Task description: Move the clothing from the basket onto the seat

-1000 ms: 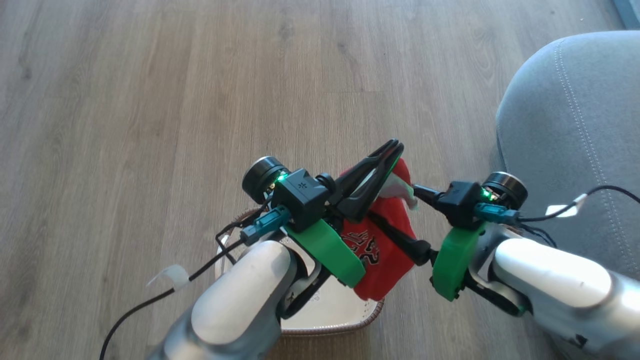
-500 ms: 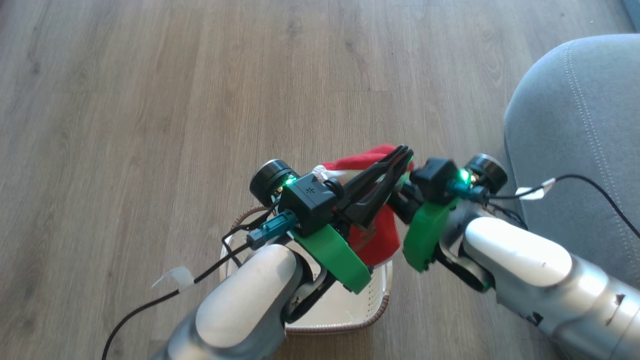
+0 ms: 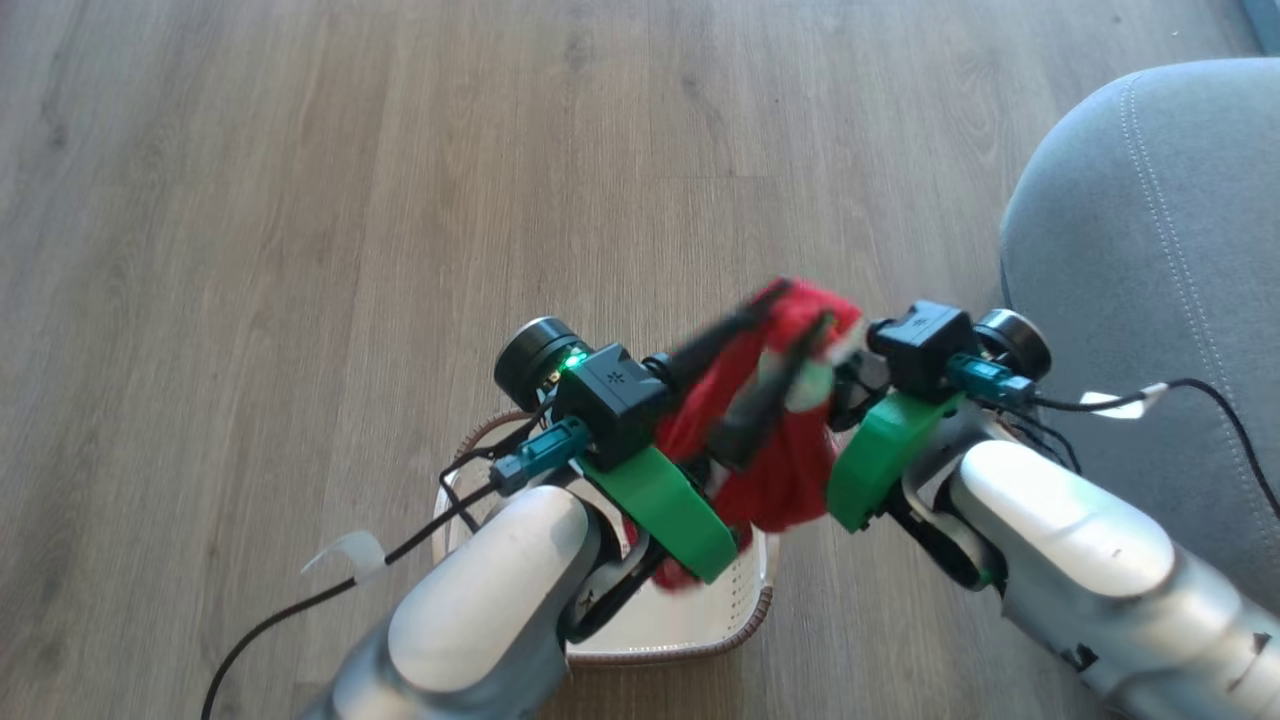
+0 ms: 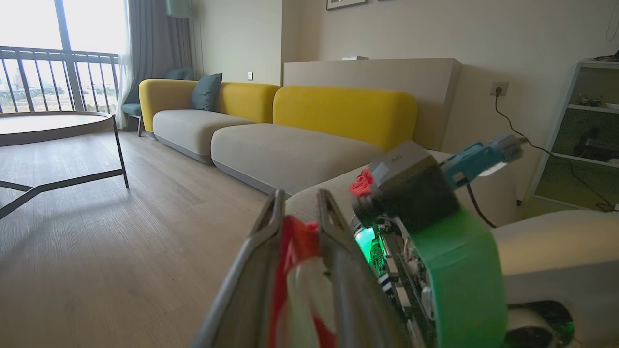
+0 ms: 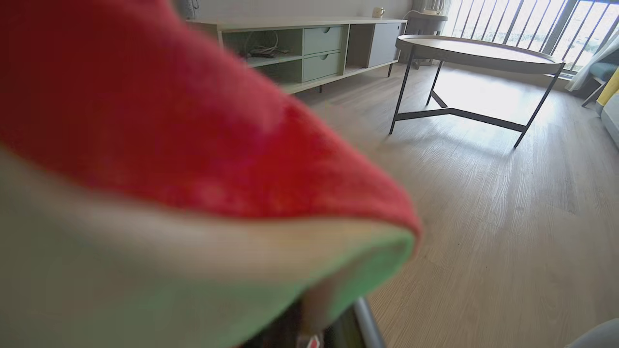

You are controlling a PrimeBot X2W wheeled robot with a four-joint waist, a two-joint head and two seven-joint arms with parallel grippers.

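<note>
- The basket stands on the wooden floor beneath the two forearms. Its white perforated wall and part of its pale bottom show, and the left arm covers the rest.
- The clothing, a bright red bunch with a white band, hangs in the air over the basket's far right corner, between the two grippers. It is blurred.
- Its lowest red end dips within the basket's outline as seen from the head view. I cannot tell whether that end touches the bottom.
- The left gripper is released. Its two dark fingers stand parted, and in the left wrist view a strip of red and white fabric runs loosely through the gap between them.
- The right gripper is clenched on the upper part of the clothing. In the right wrist view the red and white fabric drapes directly over its fingers.
- The seat, grey with pale double stitching, lies to the right of the basket. The clothing hangs left of it and does not touch it.
</note>
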